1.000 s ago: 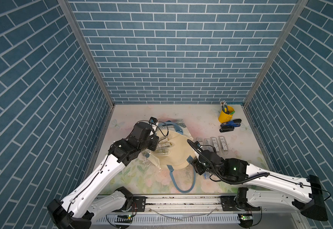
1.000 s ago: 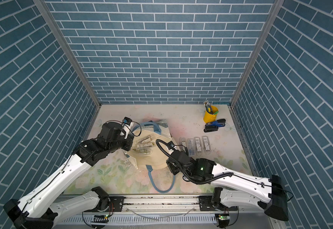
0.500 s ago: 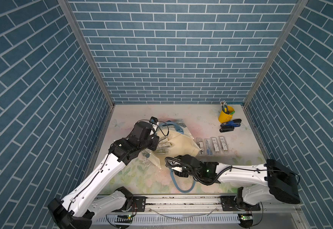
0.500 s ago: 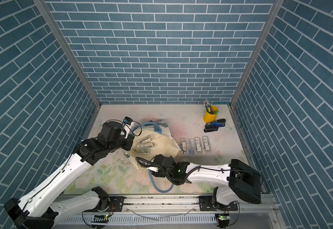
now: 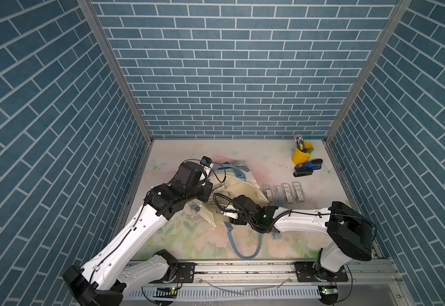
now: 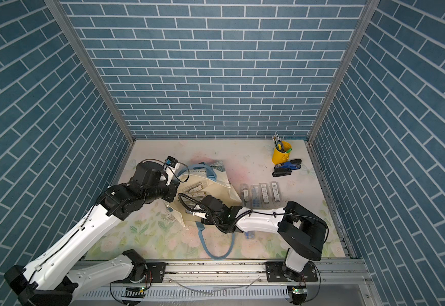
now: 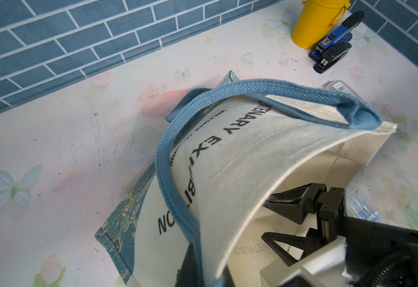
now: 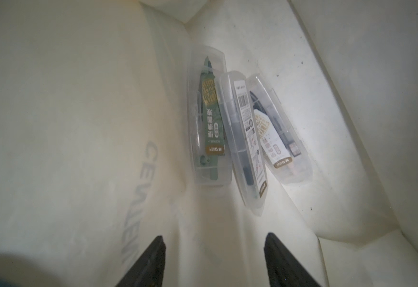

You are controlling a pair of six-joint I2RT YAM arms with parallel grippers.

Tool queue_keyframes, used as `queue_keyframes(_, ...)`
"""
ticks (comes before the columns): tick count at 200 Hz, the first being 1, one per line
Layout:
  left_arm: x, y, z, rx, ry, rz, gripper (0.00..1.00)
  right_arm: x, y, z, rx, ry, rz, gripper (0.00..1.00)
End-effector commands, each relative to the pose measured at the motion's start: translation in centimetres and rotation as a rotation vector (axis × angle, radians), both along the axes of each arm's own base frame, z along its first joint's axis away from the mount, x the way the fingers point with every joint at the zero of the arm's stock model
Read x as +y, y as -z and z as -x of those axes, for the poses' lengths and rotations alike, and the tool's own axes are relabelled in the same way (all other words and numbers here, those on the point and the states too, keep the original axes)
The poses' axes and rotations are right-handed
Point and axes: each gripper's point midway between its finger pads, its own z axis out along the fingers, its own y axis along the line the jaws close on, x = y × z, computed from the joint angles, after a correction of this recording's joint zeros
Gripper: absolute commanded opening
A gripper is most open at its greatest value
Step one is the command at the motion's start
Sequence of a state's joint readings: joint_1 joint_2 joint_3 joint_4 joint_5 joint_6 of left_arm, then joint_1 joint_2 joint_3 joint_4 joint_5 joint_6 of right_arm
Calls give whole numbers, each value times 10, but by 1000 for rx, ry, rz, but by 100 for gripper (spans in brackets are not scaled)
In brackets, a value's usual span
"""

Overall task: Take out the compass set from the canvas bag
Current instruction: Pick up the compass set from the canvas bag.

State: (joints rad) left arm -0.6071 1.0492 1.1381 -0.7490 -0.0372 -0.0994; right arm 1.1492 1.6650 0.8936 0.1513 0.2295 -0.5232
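The right claw [image 8: 217,261] is open and empty. Its two black fingers [image 8: 153,261] are spread inside the bag [image 7: 252,154] and point at three clear compass cases [image 8: 247,141]. These overlap side by side deep in the bag, apart from the fingers. The left claw [image 7: 206,273] is closed on the bag's upper rim beside a blue strap [image 7: 175,159], holding the mouth open. The bag lies on its side on the floral table [image 5: 255,159]. A row of cases [image 5: 284,194] lies just beside it. A yellow cup [image 5: 301,155] and staplers [image 5: 307,169] sit in the far corner.
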Motion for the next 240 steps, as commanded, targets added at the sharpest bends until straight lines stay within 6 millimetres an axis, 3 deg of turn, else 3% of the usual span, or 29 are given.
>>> queue_keyframes(1, -9, -13, -4, -39, 24, 50, 0, 29, -17, -20, -81, -54, -92, 61)
queue_keyframes(30, -14, -9, -5, -22, 40, 56, 0, 49, -15, -43, -151, -79, -132, 60)
queue_keyframes(59, -15, -11, -3, -24, 51, 58, 0, 61, -6, -54, -111, -90, -159, 61)
queue_keyframes(97, -15, -13, -1, -35, 72, 54, 0, 60, 22, -63, -31, -53, -140, 62)
queue_keyframes(142, -18, -12, 1, -49, 101, 55, 0, 51, 55, -68, 60, 8, -76, 54)
queue_keyframes(213, -15, -9, -1, -56, 98, 54, 0, 45, 49, -69, 126, 69, -39, 34)
queue_keyframes(240, -15, -9, -2, -57, 93, 58, 0, 44, 48, -69, 130, 78, -41, 32)
